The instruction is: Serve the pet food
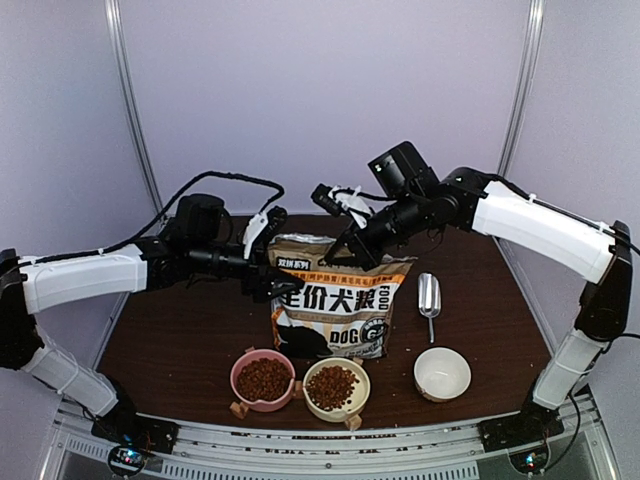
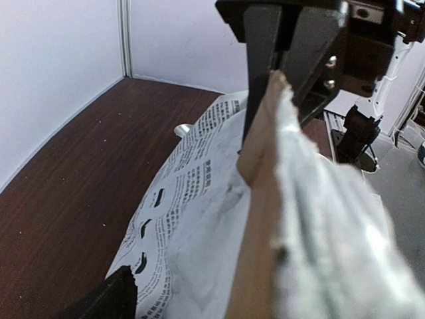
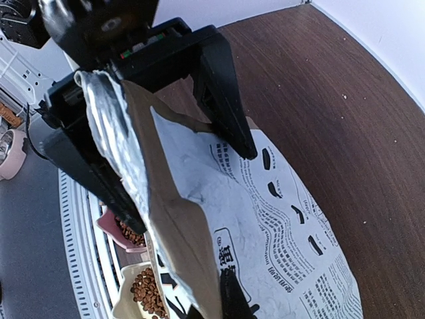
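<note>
The pet food is dark kibble heaped in a pink bowl [image 1: 238,372] and a cream bowl [image 1: 308,394]; the heaps [image 1: 263,380] [image 1: 334,385] lie near the table's front edge. The right wrist view also shows kibble [image 3: 149,294]. Behind them stands the kraft bag [image 1: 335,315] with its orange band. My right gripper [image 1: 352,255] [image 2: 279,109] is shut on the bag's top edge. My left gripper [image 1: 278,283] [image 3: 192,186] is open, its fingers [image 3: 229,113] straddling the top left corner without pinching it. One left finger [image 2: 106,300] shows low in the left wrist view.
An empty white bowl [image 1: 442,392] sits at the front right. A shiny metal scoop [image 1: 429,296] lies right of the bag. The dark wooden table [image 1: 170,340] is walled by pale panels at the back and sides.
</note>
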